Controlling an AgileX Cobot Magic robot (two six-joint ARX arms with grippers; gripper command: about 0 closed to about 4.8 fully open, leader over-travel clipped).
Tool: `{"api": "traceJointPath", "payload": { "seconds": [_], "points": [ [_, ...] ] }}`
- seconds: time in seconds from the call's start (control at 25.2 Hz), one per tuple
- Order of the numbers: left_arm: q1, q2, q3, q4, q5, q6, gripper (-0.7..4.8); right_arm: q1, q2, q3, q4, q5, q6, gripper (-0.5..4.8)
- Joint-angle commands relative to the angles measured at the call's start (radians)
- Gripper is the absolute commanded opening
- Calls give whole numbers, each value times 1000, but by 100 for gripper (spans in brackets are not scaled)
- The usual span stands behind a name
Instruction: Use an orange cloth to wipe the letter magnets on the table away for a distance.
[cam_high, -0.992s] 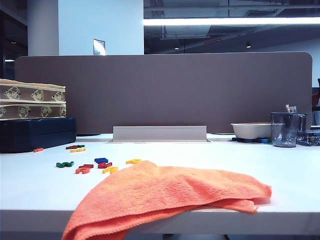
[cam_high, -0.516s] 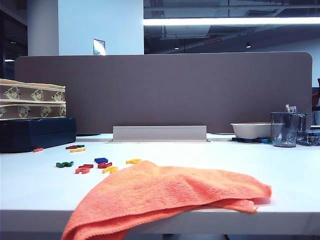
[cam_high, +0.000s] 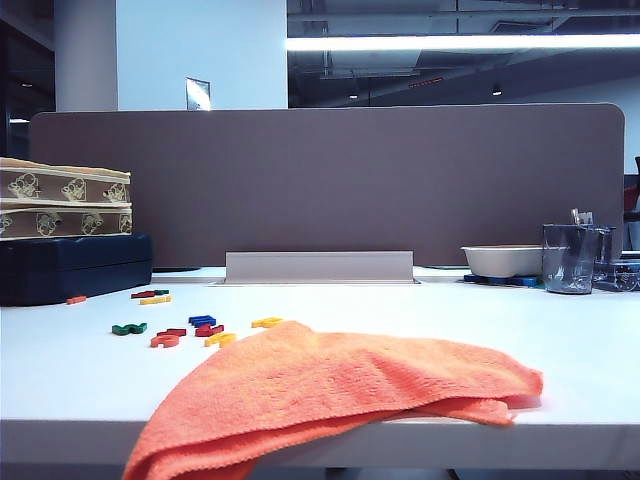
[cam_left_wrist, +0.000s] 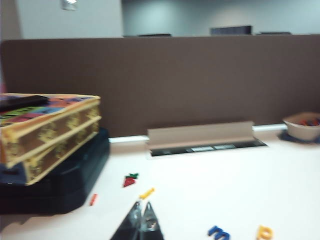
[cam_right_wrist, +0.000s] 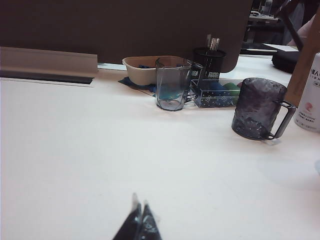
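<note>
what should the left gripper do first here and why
Probably open the left gripper and lower it toward the rumpled bright orange terry cloth. Its jaws are shut and empty, the cloth lies untouched over the white table's front edge, and the small coloured plastic letter magnets sit unswept just beyond it.

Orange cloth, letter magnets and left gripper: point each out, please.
orange cloth (cam_high: 340, 385), exterior view, middle of its top.
letter magnets (cam_high: 205, 322), exterior view, blue one in the cluster.
left gripper (cam_left_wrist: 141, 220), left wrist view, shut fingertips.

Only the tips show: left gripper (cam_left_wrist: 141, 220), two dark, glossy pointed fingers pressed together; right gripper (cam_right_wrist: 139, 220), the same black tapering blades, edges catching pale light.
</note>
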Motion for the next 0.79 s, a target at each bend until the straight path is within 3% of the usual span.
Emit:
{"api": "traceJointPath", "payload": {
  "seconds": [0.04,0.16,0.24,0.28,0.52,0.6,0.79],
  "points": [
    [0,29,28,11,51,15,0,0,-4,-8,16,3,1,-5],
    [0,79,61,14,64,52,6,0,-4,-8,17,3,1,-5],
    [0,116,81,21,66,52,39,0,-4,-8,16,3,1,-5],
    [-1,163,102,23,85,53,62,0,-4,-8,17,4,1,-5],
    [-2,338,151,103,226,52,70,0,-4,-8,17,3,1,-5],
    [-6,382,160,126,262,52,105,0,-4,-8,17,4,1,-5],
    [-89,500,190,146,287,53,117,0,-4,-8,17,4,1,-5]
  ]
}}
